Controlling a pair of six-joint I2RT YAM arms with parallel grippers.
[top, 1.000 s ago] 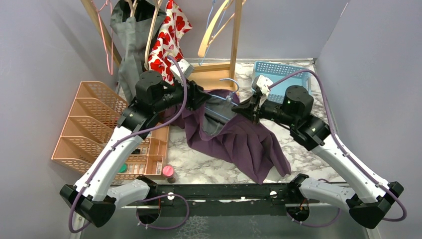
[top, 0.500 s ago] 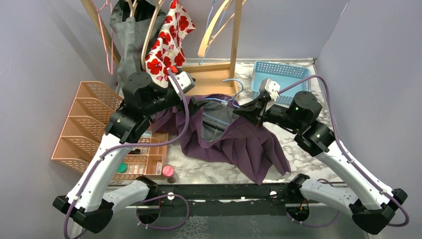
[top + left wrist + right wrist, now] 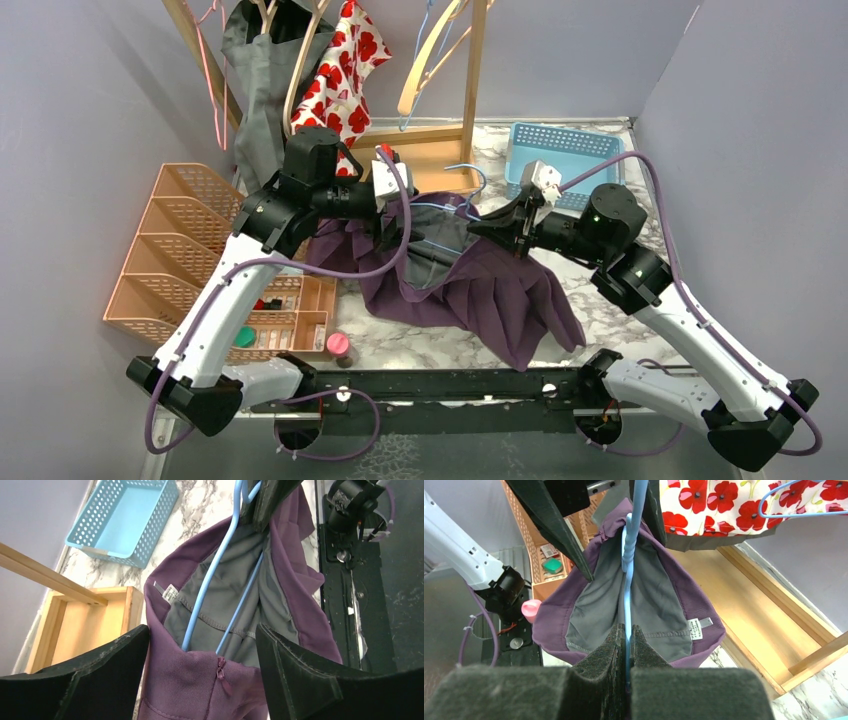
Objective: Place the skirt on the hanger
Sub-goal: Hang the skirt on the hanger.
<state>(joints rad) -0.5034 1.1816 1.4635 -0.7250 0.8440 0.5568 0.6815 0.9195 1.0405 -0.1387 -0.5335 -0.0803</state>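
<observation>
Skirt (image 3: 490,290), purple with grey lining, lies heaped mid-table, its waistband lifted between the two grippers. A pale blue hanger (image 3: 627,555) sits inside the waistband opening. The right gripper (image 3: 628,630), at three o'clock of the waistband, is clamped on the hanger's wire. The left gripper (image 3: 201,630), at nine o'clock, has its jaws spread wide with the waistband between them. A blue basket (image 3: 565,150) sits at one o'clock of the skirt, an orange organiser (image 3: 170,250) at nine.

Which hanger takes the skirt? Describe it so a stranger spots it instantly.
On the marble table, find the purple skirt. The light blue hanger runs through its grey-lined waist, pinched by the right gripper; every other hanger hangs on the wooden rack behind.
</observation>
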